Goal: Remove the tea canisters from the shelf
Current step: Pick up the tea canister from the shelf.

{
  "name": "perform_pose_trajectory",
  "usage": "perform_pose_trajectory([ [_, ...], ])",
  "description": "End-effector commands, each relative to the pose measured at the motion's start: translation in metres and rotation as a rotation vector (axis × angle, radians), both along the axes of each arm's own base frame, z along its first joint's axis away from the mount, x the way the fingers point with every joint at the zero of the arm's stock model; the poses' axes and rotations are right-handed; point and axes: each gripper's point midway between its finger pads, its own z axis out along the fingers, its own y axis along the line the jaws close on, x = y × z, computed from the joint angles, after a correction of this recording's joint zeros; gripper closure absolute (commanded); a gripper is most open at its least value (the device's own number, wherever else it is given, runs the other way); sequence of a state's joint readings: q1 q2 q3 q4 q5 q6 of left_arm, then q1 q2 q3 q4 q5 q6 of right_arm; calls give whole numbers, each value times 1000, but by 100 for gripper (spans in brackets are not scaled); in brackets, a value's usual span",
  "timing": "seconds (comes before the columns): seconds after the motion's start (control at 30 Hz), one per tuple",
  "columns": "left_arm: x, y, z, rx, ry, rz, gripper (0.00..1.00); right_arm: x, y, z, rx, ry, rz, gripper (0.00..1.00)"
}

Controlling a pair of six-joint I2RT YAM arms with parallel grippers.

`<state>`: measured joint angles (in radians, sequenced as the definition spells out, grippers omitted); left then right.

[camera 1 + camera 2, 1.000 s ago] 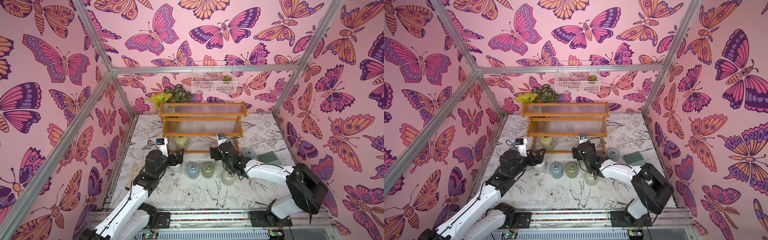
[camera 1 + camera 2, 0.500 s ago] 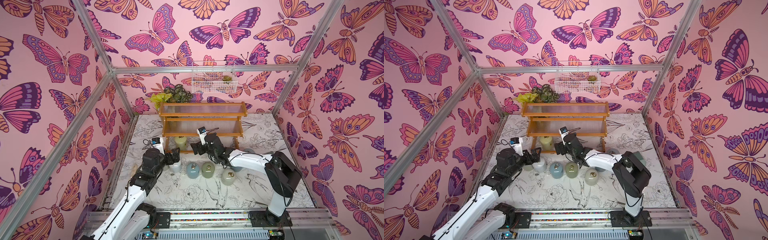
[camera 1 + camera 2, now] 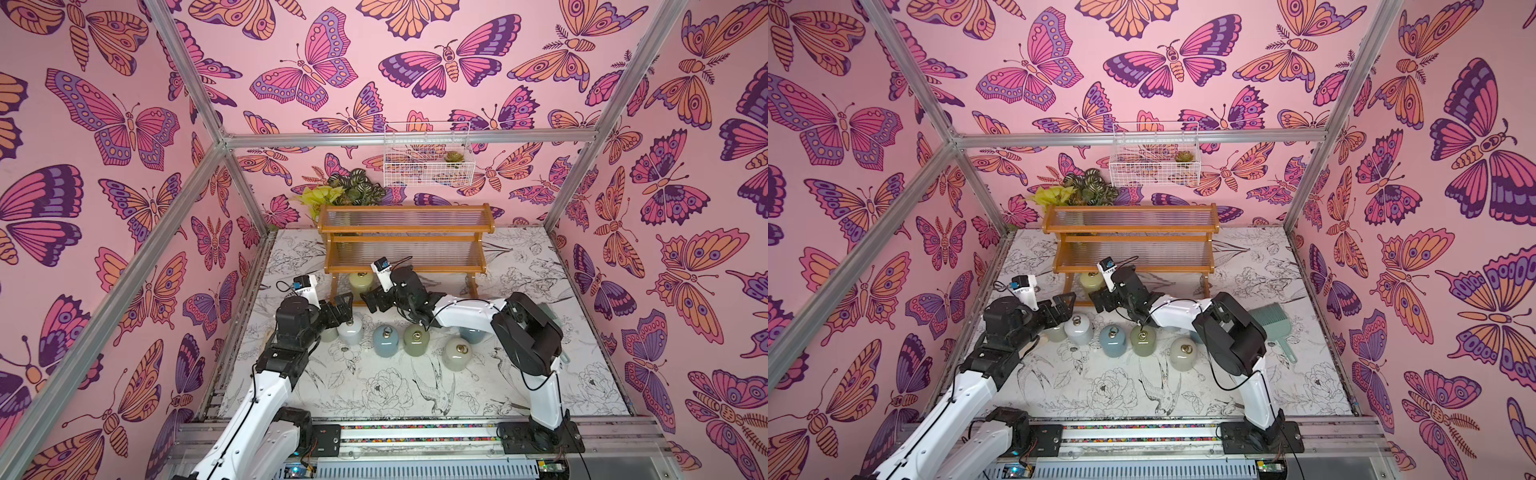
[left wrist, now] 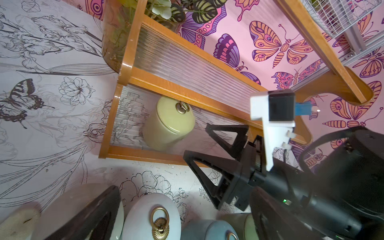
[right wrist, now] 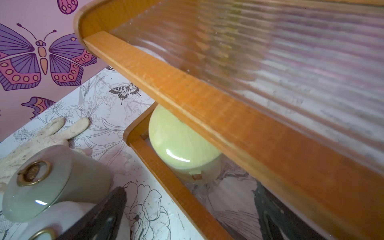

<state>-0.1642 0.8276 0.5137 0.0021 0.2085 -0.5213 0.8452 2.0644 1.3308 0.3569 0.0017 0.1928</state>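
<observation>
a wooden stepped shelf [image 3: 405, 245] stands at the centre back of a top view. just below it, the right gripper [image 3: 371, 300] and the left gripper [image 3: 343, 303] hover side by side, each with jaws apart and holding nothing. a yellow-green canister [image 3: 360, 282] sits on the lowest tier, at its left end. more canisters, among them a blue canister [image 3: 384, 340], stand in a row on the table [image 3: 374, 395] below centre.

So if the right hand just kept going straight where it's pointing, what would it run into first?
Most likely the pale yellow-green canister on the shelf, bottom tier; the open right hand aims at it. Depth is unclear, so a finger might clip the front rail first.
</observation>
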Motion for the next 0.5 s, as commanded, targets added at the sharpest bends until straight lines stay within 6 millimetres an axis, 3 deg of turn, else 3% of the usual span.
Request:
perform_pose_trajectory([
  [0.0, 1, -4, -3, -17, -7, -26, 0, 12, 15, 13, 40, -69, -5, 1],
  [0.23, 2, -5, -7, -24, -1, -36, 0, 35, 23, -2, 41, -80, -79, 1],
  [0.47, 2, -6, -12, -23, 9, -38, 0, 41, 37, -13, 41, -86, -50, 1],
])
